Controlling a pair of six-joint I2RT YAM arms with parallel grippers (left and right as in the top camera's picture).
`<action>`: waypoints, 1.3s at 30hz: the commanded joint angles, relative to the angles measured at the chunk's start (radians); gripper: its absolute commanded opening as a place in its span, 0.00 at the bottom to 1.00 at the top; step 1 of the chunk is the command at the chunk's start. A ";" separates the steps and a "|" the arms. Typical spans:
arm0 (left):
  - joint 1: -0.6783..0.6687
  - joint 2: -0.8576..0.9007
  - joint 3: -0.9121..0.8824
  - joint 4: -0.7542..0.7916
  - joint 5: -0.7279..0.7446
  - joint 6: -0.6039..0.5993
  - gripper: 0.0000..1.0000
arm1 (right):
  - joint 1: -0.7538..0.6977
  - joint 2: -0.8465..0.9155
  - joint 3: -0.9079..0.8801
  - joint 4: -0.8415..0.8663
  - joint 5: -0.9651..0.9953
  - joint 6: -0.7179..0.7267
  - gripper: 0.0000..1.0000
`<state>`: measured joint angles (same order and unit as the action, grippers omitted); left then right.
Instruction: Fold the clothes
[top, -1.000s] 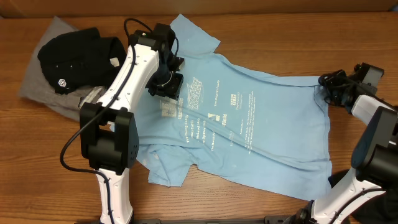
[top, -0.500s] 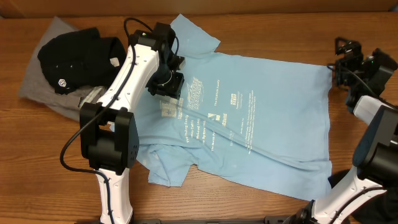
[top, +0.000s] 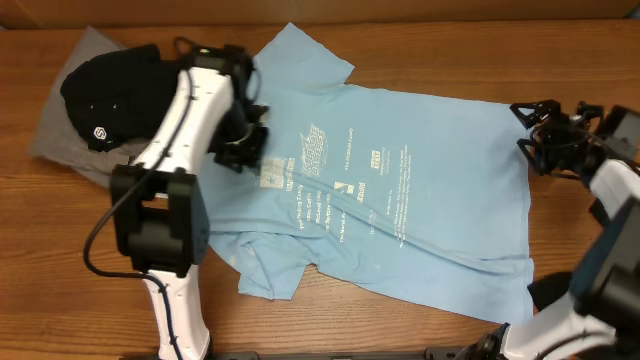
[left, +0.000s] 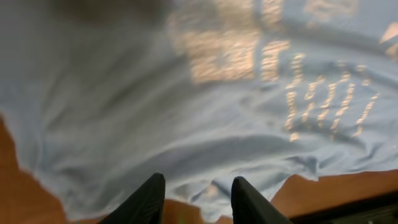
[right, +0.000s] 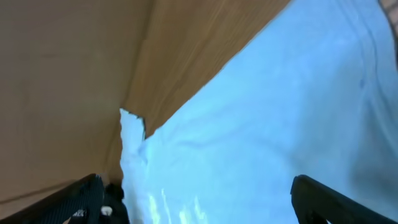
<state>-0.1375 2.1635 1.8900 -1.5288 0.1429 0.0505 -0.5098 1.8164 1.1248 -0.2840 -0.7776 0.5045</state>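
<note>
A light blue T-shirt (top: 420, 200) with gold print lies spread flat across the middle of the table. My left gripper (top: 243, 150) hovers over its left part near the print; in the left wrist view its fingers (left: 152, 198) stand apart above the blurred shirt (left: 186, 93), with nothing between them. My right gripper (top: 530, 130) sits at the shirt's right edge. In the right wrist view its jaws are spread wide, the shirt (right: 280, 124) lies under them and a corner of its hem (right: 132, 127) shows.
A black garment (top: 120, 85) lies on a grey one (top: 55, 135) at the table's far left. Bare wood (top: 420, 45) runs along the back, and in front of the shirt (top: 380, 325). Both arm bases stand at the front edge.
My right gripper let go of the shirt's right edge, opened wide and rose. The left gripper moved left across the shirt, its jaws narrowing.
</note>
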 joint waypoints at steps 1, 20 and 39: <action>0.076 -0.021 -0.004 -0.043 -0.011 -0.013 0.29 | -0.002 -0.206 0.019 -0.080 0.086 -0.119 1.00; 0.163 -0.435 -0.032 -0.101 -0.045 -0.166 0.34 | 0.106 -0.293 -0.008 -0.679 0.486 -0.113 1.00; -0.034 -0.503 -0.827 0.293 0.135 -0.355 0.40 | 0.181 -0.216 -0.008 -0.623 0.486 -0.116 0.89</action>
<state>-0.1719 1.6939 1.1809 -1.3094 0.2218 -0.2222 -0.3321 1.5967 1.1183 -0.9096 -0.3012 0.3912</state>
